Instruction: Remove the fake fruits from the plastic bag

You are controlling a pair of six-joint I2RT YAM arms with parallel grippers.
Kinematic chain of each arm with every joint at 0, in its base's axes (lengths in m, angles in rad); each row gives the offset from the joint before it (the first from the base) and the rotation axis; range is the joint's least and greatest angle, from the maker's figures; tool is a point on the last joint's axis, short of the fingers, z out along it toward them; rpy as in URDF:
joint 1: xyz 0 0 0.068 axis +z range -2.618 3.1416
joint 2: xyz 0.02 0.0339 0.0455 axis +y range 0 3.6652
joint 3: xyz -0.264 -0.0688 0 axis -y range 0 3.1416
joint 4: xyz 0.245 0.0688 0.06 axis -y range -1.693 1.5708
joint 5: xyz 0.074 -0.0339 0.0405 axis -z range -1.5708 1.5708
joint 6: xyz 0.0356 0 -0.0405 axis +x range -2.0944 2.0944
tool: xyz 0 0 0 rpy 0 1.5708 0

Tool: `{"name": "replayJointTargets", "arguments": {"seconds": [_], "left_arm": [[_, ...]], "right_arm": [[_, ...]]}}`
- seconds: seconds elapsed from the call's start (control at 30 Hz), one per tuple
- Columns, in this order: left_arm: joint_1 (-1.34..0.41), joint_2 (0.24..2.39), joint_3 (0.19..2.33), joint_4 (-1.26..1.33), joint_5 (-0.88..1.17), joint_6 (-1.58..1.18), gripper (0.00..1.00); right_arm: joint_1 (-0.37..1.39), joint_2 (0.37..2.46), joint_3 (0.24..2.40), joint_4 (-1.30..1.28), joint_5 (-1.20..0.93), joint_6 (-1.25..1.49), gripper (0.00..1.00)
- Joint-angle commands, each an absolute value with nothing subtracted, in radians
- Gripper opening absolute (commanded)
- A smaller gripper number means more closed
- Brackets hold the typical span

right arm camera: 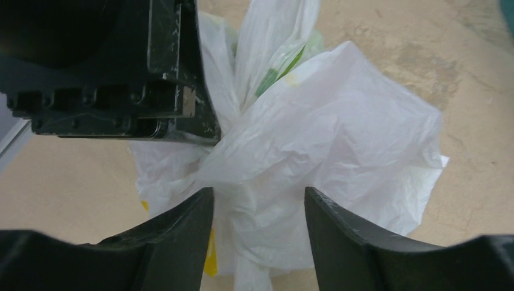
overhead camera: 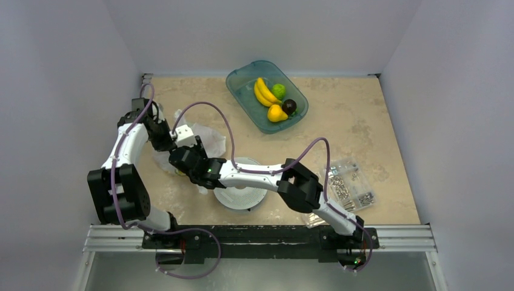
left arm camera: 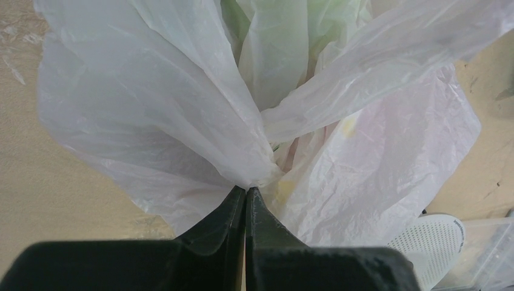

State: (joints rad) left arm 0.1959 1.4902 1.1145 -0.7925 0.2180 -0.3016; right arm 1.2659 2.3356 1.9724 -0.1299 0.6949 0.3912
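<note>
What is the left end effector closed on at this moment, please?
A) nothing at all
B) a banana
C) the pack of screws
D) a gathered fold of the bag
D: in the left wrist view the left end effector is pinched shut on a bunched fold of the bag.

We see soft, even light from above on the desk (overhead camera: 376,139), with only faint, soft-edged shadows. Up close the plastic bag (left arm camera: 151,91) glows pale, nearly washed out. The left claw (left arm camera: 245,191) and right claw (right arm camera: 259,194) read dark and slightly blurred along the bottom edge.
</note>
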Motion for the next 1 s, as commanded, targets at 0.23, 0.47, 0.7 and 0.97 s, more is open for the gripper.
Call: {"name": "replayJointTargets", "arguments": {"seconds": [0.23, 0.47, 0.7, 0.97], "left_arm": [[0.198, 1.428, 1.134, -0.766, 0.235, -0.278, 0.0], [0.198, 1.418, 1.129, -0.761, 0.231, -0.275, 0.0], [0.203, 1.406, 1.131, -0.766, 0.159, -0.28, 0.0], [0.225, 1.36, 1.117, -0.749, 0.098, -0.29, 0.0]], "right_arm": [[1.27, 2.399, 2.075, -0.057, 0.773, 0.375, 0.61], [1.269, 2.404, 2.071, -0.053, 0.775, 0.413, 0.33], [1.218, 2.238, 1.887, 0.013, 0.597, 0.58, 0.0], [1.104, 2.037, 1.539, 0.209, 0.291, 0.806, 0.0]]}}
